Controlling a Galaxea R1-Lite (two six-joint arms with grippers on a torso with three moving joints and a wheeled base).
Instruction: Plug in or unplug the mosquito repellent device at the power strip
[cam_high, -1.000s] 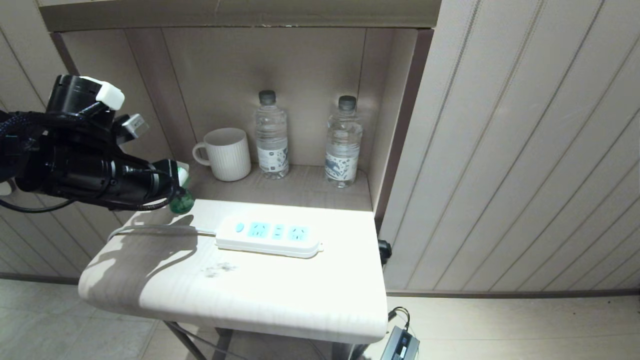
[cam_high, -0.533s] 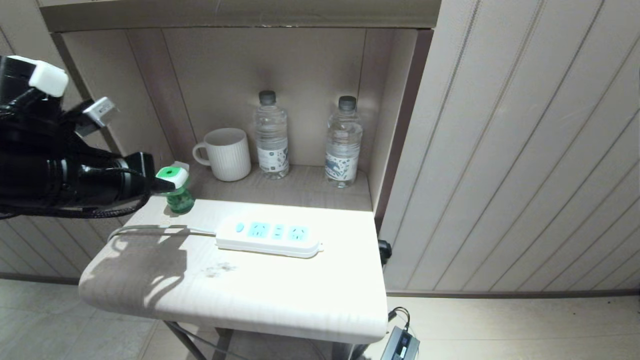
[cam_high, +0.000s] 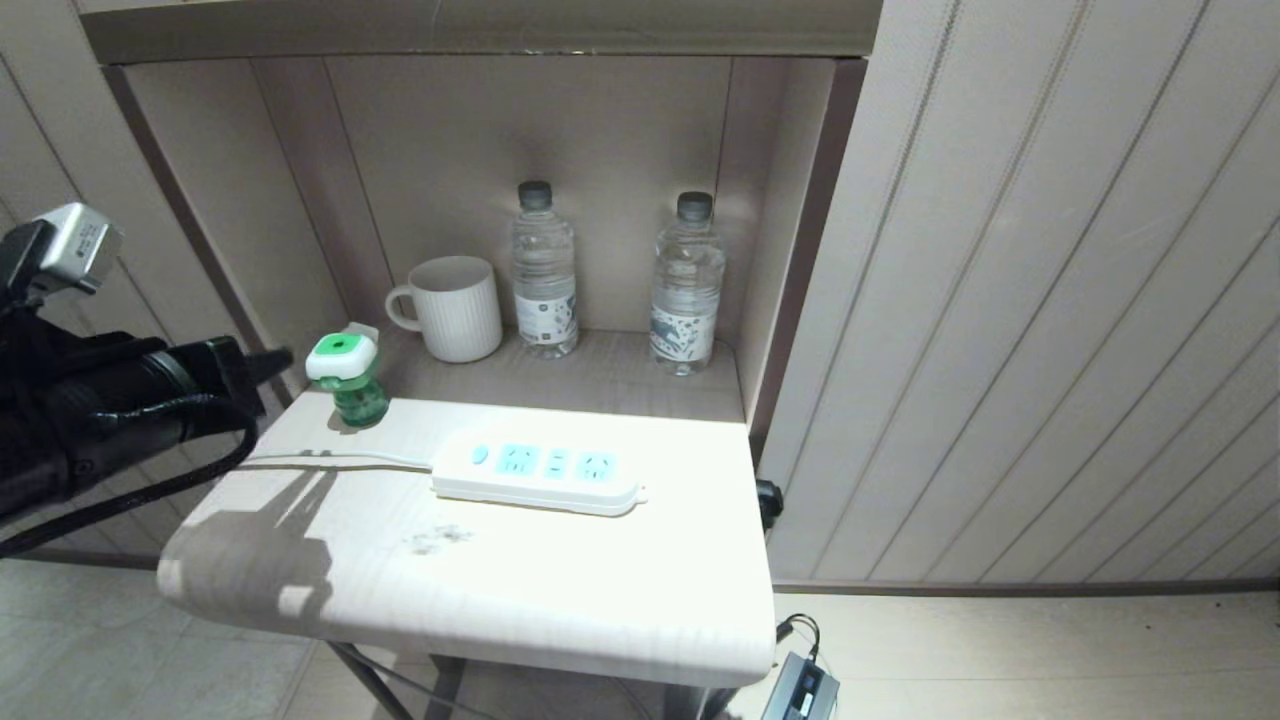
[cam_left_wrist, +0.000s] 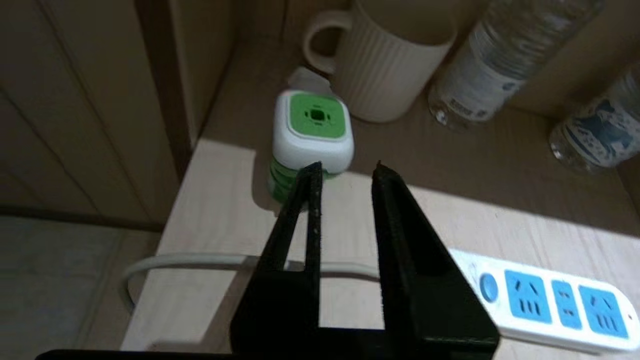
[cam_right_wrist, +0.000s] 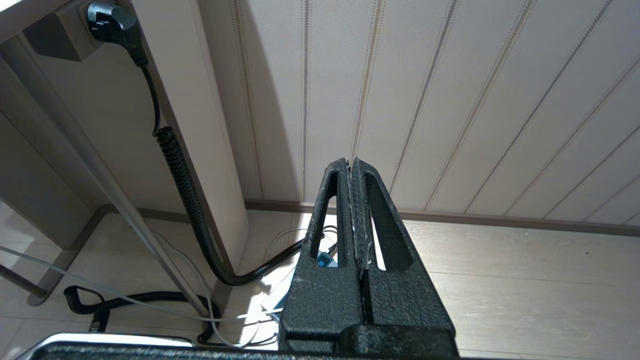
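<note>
A pale wooden table (cam_high: 560, 600) juts from a wall niche, carrying a white power strip (cam_high: 540, 472) with blue sockets at its middle, its cord (cam_high: 330, 458) trailing off to the left. Behind stand two water bottles (cam_high: 543, 270) and a ribbed mug (cam_high: 455, 308). The mosquito repellent device (cam_high: 347, 380) sits upright and unplugged at the table's back left corner. The left gripper (cam_left_wrist: 345, 172) hovers just short of it, fingers slightly parted and empty. The right gripper (cam_right_wrist: 351, 165) hangs closed well above the floor.
</note>
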